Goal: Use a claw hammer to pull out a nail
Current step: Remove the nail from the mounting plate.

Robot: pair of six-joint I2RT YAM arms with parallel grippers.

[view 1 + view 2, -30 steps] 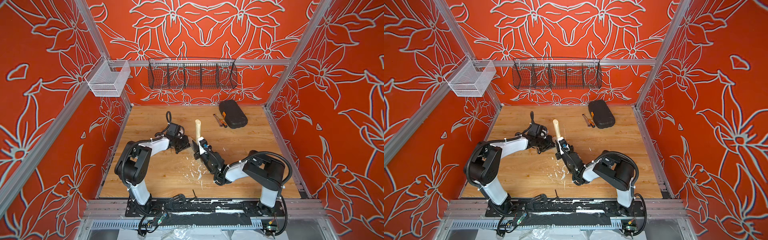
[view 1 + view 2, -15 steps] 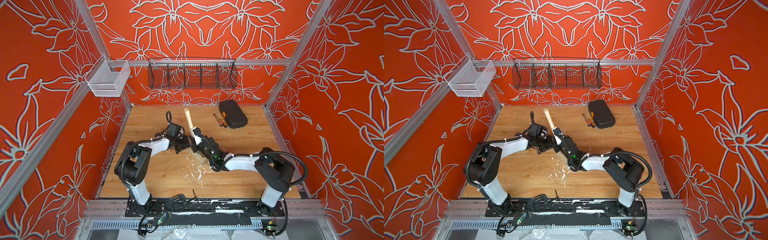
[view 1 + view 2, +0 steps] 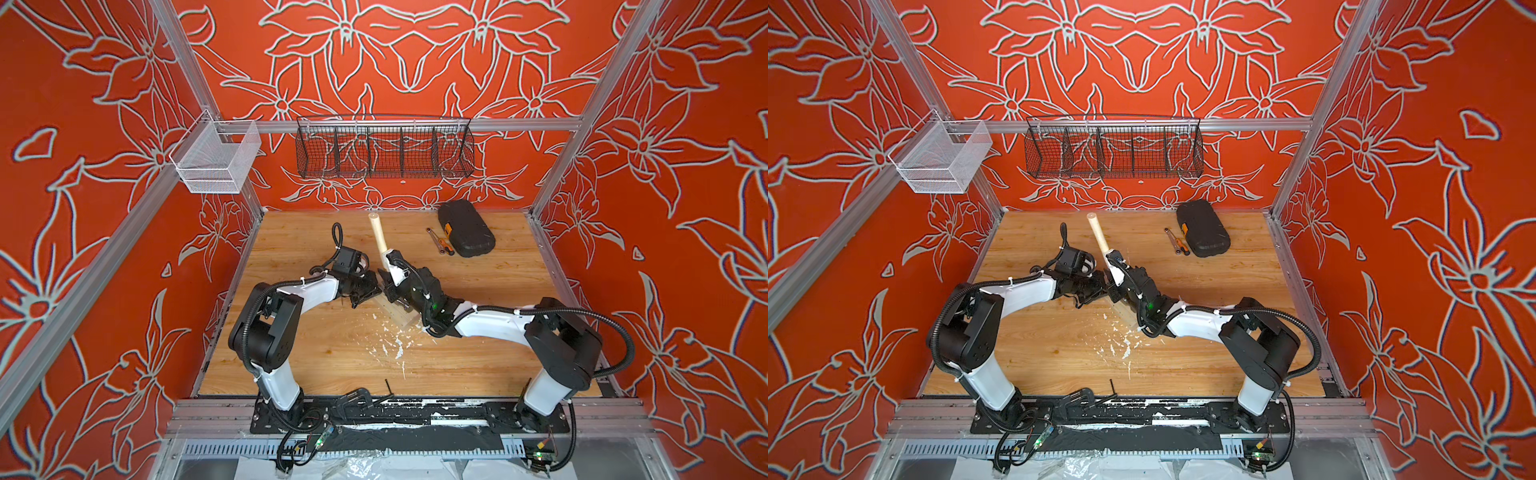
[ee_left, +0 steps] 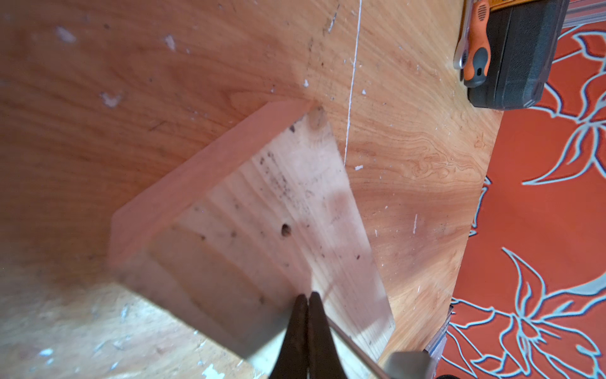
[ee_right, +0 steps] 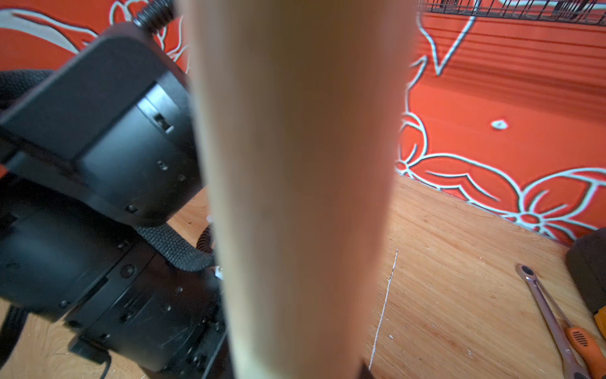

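Observation:
The claw hammer [image 3: 379,239] has its pale wooden handle leaning up and back over the table, and the same handle [image 5: 295,197] fills the right wrist view. My right gripper [image 3: 395,286] is shut on the handle low down, over a pale wood block [image 3: 401,318]. The hammer's grey head [image 4: 406,364] shows only as a corner. A thin metal pin that looks like the nail [image 4: 354,343] runs from the block toward it. My left gripper [image 4: 308,297] is shut, tips pressed on the block [image 4: 262,213] near a hole [image 4: 286,229].
A black case [image 3: 465,232] lies at the back right, with a ratchet wrench and an orange-handled screwdriver [image 3: 440,245] beside it. White chips [image 3: 390,345] litter the boards in front of the block. A black wire basket [image 3: 384,151] and a white mesh basket [image 3: 216,162] hang on the walls.
My right arm has reached forward and tipped the hammer handle back and to the left, most of it in the first half second. The left gripper has stayed on the block.

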